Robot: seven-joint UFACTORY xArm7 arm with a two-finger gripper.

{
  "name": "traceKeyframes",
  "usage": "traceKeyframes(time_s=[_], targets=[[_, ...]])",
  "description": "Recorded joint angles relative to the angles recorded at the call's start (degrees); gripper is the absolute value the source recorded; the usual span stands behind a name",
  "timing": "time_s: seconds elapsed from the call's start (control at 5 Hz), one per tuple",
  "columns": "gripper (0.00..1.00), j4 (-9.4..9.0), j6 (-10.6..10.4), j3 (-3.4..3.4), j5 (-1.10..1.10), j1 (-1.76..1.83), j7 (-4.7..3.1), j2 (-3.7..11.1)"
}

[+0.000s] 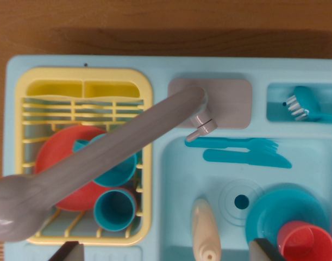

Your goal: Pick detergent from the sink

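The detergent (pixel 204 231), a cream bottle with a narrow neck, lies in the sink (pixel 179 179) beside the drain. Also there: teal plate (pixel 274 215) (red cup (pixel 306 243) on it), fork (pixel 233 143), knife (pixel 247 158). Fingers (pixel 67 251) spread wide.

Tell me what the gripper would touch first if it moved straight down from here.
Probably the cream bottle lying in the sink. It sits between the two dark fingers, nearer the wrist view's right one. The teal plate and red cup lie by the same finger. Depth is unclear.
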Motion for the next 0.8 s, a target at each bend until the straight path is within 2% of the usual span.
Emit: traceKeyframes(time_s=[0.2, 0.4, 0.6, 0.8], targets=[[0.0, -2.16, -2.0, -0.22, 0.02, -0.14, -0.73, 0.27], [0.0, -2.16, -2.0, -0.22, 0.02, -0.14, -0.73, 0.27], [0.0, -4.55, -4.2, -0.47, 0.05, -0.3, -1.54, 0.57], [0.0, -4.55, -4.2, -0.47, 0.05, -0.3, -1.54, 0.57]])
